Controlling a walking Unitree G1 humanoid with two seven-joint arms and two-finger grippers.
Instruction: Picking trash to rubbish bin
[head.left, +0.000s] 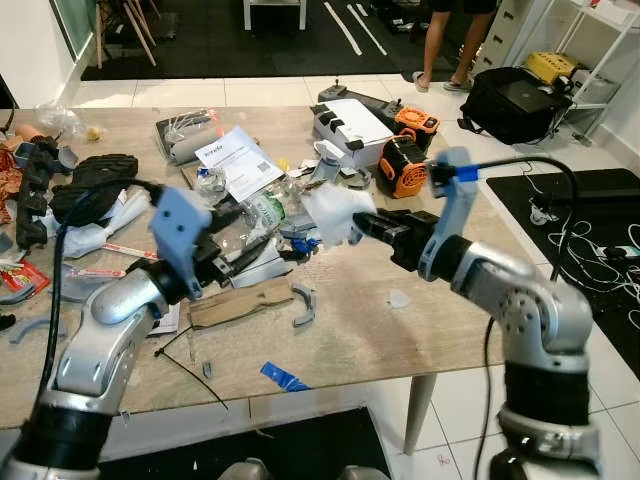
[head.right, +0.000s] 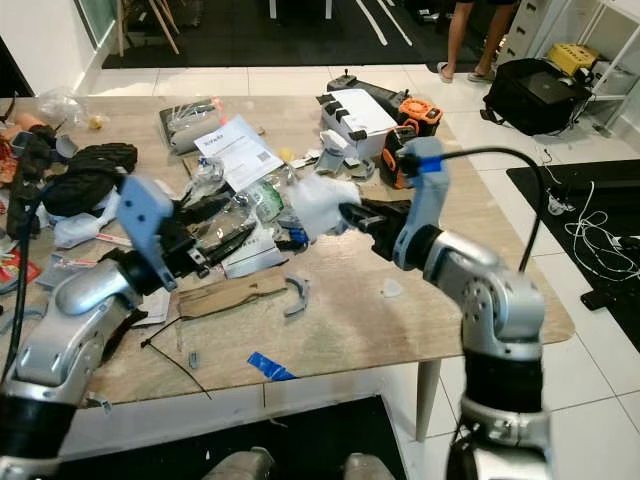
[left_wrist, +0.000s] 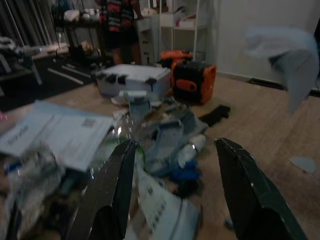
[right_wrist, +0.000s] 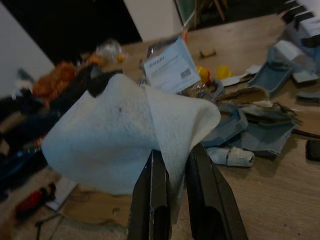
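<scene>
My right gripper (head.left: 362, 226) is shut on a crumpled white tissue (head.left: 335, 211), held above the middle of the wooden table (head.left: 400, 330). In the right wrist view the tissue (right_wrist: 130, 135) is pinched between both black fingers (right_wrist: 150, 200). My left gripper (head.left: 262, 250) is open, low over a heap of trash: a clear plastic bottle with a green label (head.left: 262, 208), grey plastic pieces (left_wrist: 167, 137) and a blue scrap (left_wrist: 184, 172). Its fingers (left_wrist: 112, 195) hold nothing.
A white paper sheet (head.left: 235, 160), an orange and black tool (head.left: 400, 165), a white case (head.left: 350, 125) and black gear (head.left: 90, 185) crowd the table's far side. Blue tape (head.left: 283, 378) and a cardboard strip (head.left: 240, 303) lie near the front edge. A person (head.left: 450, 40) stands beyond, beside a black bag (head.left: 510, 100).
</scene>
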